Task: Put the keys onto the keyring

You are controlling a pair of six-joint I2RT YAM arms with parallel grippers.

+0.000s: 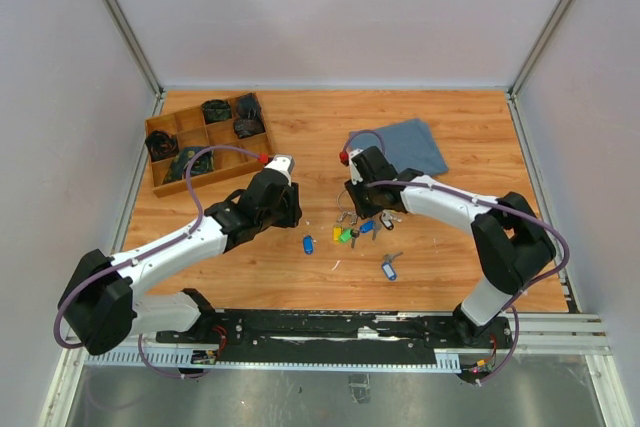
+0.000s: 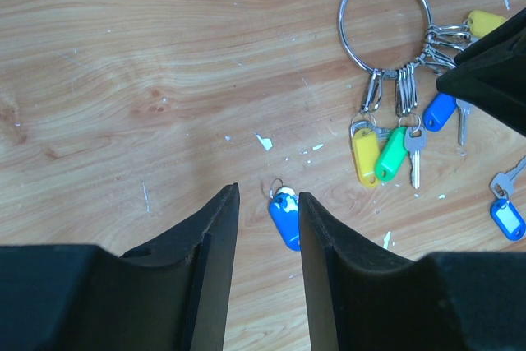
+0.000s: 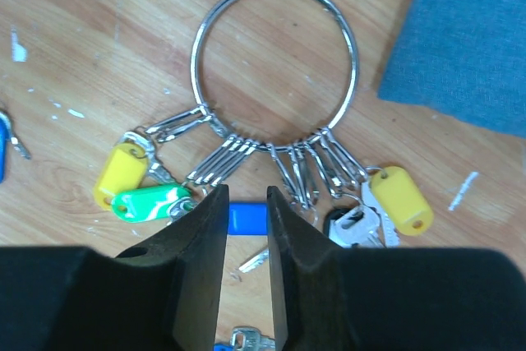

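Observation:
The silver keyring (image 3: 274,63) lies flat on the wood with yellow (image 3: 119,174), green (image 3: 152,201) and blue (image 3: 246,218) tagged keys clipped on. It also shows in the top view (image 1: 347,209) and the left wrist view (image 2: 385,20). My right gripper (image 3: 245,195) is open and empty, just above the ring's bunch of clips. A loose bright blue key (image 2: 285,218) lies on the wood beyond the tips of my open, empty left gripper (image 2: 267,199); it also shows in the top view (image 1: 308,244). The blue-grey key (image 1: 388,269) lies loose nearer the front, and also at the left wrist view's right edge (image 2: 507,219).
A blue cloth (image 1: 412,147) lies behind the ring. A wooden compartment tray (image 1: 185,110) with dark items stands at the back left. Small white flecks dot the wood near the keys.

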